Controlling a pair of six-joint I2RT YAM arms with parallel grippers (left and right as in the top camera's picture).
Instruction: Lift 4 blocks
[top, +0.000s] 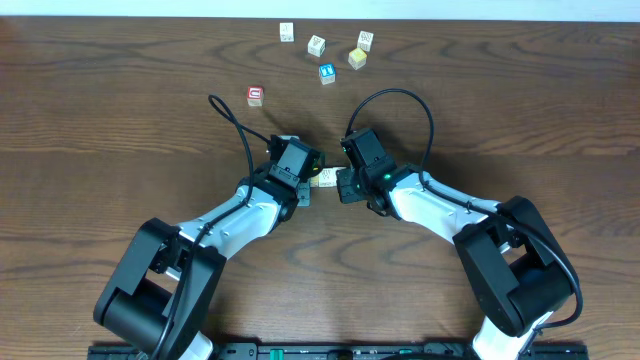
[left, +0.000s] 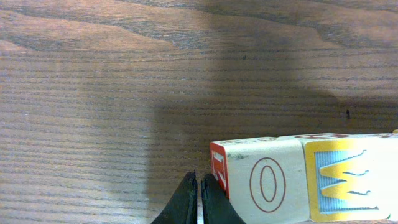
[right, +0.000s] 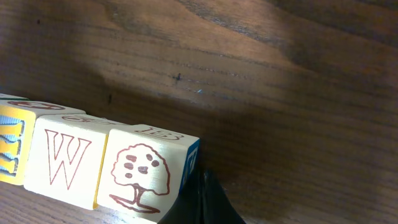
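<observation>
as the row lies claw to claw, the squeeze must run along it

because the row (top: 325, 177) of blocks sits near the middle of the table (top: 120, 120), between the two arms, its long axis runs straight from one claw to the other. the left claw (left: 199, 198) has its fingers pressed together with nothing between them. its tips stand at the red end face of the o block (left: 264, 180), touching or very nearly. the right claw (right: 200, 199) is likewise closed on nothing, its tips against the outer side of the tree block (right: 140, 171) at the opposite end. each arm is nearest its own end, so neither could lift the row alone. my read: the lift depends on both claws pushing inward along that axis and rising evenly, or the row will buckle mid-span. whether the row is off the wood i cannot tell. loose cubes (top: 316, 45) lie well apart toward the far edge.
</observation>
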